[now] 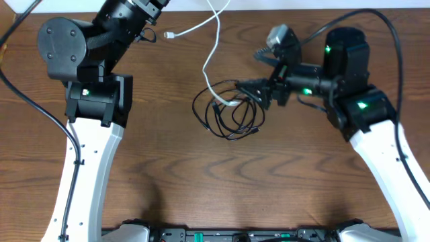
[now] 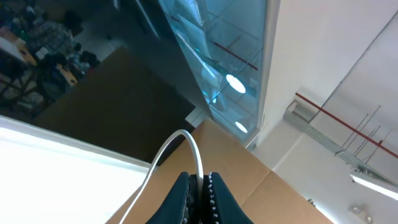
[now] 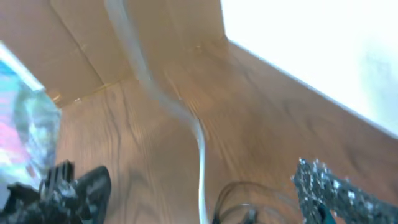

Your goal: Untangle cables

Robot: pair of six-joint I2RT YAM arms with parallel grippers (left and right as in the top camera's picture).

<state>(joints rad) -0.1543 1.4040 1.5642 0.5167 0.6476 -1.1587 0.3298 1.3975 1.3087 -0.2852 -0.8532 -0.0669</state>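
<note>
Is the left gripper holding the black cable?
No, the left gripper is pinched shut on the white cable, which arcs up from between its fingers.

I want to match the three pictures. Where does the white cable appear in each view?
Overhead: the white cable runs from top centre down to the black cable coil.
Left wrist: bottom centre, arcing out of the shut left gripper.
Right wrist: blurred, from top left to bottom centre.
Shared landmark: the black cable's loops, also at right wrist's bottom; left wrist lacks them.

White cable [image 1: 219, 33] runs off top edge; right-wrist view blurred.
</note>
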